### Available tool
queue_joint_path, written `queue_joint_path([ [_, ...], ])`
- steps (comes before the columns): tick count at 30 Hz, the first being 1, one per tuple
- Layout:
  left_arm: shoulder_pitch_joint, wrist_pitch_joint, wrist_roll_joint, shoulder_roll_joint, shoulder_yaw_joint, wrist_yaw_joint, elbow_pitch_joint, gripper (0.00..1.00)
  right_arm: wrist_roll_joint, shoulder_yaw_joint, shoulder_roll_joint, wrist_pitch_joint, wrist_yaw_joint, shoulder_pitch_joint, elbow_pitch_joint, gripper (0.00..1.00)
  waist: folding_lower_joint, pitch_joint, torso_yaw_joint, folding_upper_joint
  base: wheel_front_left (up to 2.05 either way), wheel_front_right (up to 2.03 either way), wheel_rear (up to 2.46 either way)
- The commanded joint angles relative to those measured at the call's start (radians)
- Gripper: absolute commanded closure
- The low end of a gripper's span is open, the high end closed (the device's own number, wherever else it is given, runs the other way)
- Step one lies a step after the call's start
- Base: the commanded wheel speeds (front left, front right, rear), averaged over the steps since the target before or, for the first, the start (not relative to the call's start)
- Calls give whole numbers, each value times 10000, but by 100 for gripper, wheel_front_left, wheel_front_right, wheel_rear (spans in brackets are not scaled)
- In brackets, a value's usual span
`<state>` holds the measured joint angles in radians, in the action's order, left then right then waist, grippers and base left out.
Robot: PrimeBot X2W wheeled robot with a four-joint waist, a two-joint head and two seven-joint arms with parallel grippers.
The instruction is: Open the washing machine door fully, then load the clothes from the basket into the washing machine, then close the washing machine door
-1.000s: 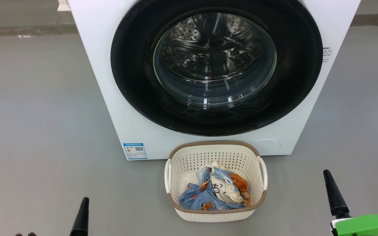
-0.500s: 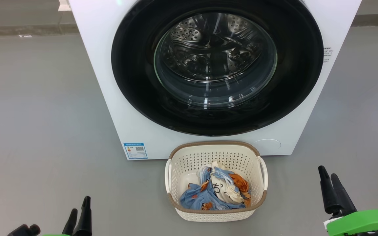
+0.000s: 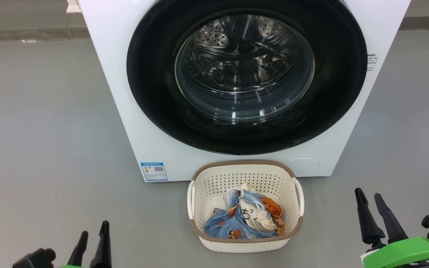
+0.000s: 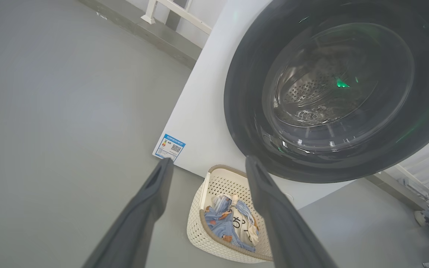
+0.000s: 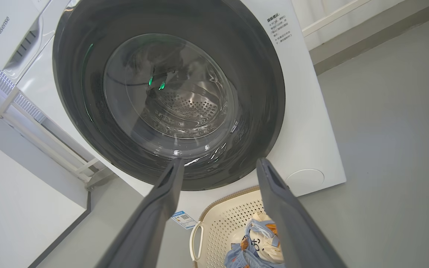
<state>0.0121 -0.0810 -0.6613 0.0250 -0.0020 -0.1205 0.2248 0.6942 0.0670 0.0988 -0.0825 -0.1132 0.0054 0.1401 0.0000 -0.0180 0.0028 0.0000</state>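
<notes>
The washing machine door (image 3: 151, 96) sits shut against the white washing machine (image 3: 121, 111) — its glass bowl shows the steel drum (image 3: 233, 48) behind. Just in front of the machine, on the grey floor (image 3: 32, 130), stands the basket (image 3: 244, 163) with the clothes (image 3: 244, 219) bundled inside. The left gripper (image 3: 94, 227) and right gripper (image 3: 368, 192) hang low on either side — fingers spread, holding nothing, well apart from the basket.

The washing machine (image 3: 147, 149) stands on the floor (image 3: 43, 141), its door (image 3: 147, 93) closed across the front; the basket (image 3: 244, 164) sits just before it, clothes (image 3: 242, 219) inside; the left pincer (image 3: 94, 227) and right pincer (image 3: 368, 192) flank the basket, well apart from it
</notes>
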Motion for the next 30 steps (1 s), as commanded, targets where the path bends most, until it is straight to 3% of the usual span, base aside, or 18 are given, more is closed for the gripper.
queue_joint_path([
  [1,-135,-164,465,241,109,-67,-347,0,-396,-252,193,-170,-105,-21,-361,0,0,-6,0,0,0,0,0],
  [30,126,-1114,3803,587,-71,-87,-444,0,-3545,-478,617,-1107,-145,202,-588,0,0,-89,5,0,0,0,0],
])
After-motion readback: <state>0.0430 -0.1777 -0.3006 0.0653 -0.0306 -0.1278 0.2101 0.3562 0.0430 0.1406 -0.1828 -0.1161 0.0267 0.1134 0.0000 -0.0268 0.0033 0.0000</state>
